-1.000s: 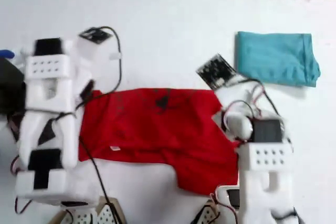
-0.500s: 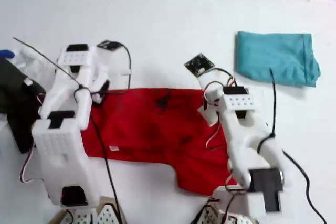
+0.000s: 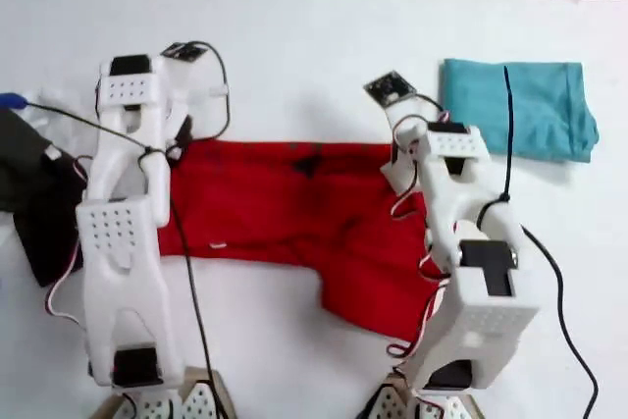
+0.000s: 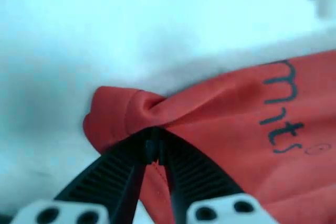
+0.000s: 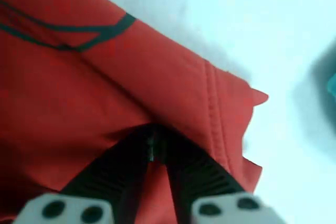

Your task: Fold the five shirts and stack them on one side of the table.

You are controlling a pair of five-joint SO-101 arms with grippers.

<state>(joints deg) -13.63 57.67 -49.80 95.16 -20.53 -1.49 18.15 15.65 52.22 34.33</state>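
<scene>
My left claw and right claw each pinch a far corner of the red shirt, probably so it folds evenly.

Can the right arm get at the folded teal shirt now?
Probably not yet: the right gripper has its fingers shut on the red shirt. The teal shirt lies near, with bare table between, so after letting go it likely could.
</scene>
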